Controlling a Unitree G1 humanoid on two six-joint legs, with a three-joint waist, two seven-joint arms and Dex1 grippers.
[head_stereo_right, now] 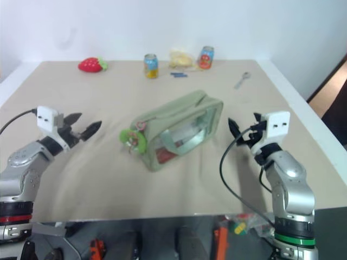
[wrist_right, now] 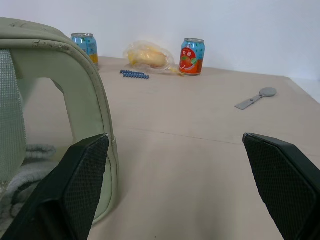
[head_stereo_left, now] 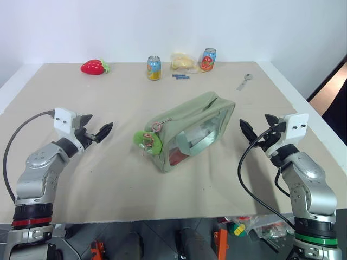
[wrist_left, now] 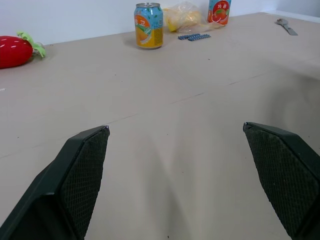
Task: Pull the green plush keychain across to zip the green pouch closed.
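The left gripper (head_stereo_left: 99,128) hovers over the table (head_stereo_left: 97,184) with its 2 fingers spread, grasping nothing, well apart from the pouch (head_stereo_left: 192,127). Far back sits a strawberry (head_stereo_left: 93,66). The keychain (head_stereo_left: 147,142) hangs at the near-left end of the pouch, which lies mid-table. Behind it stand 2 cans (head_stereo_left: 154,67), with a yellow bag (head_stereo_left: 183,62) and a blue strip (head_stereo_left: 181,77) between them, and a spoon (head_stereo_left: 244,81) to the right. The right gripper (head_stereo_left: 255,128), fingers spread and empty, hovers just beside the pouch's right end.

pouch (head_stereo_left: 195,127) mid-table, keychain (head_stereo_left: 147,142) at its left end (touching); cans (head_stereo_left: 154,67) behind
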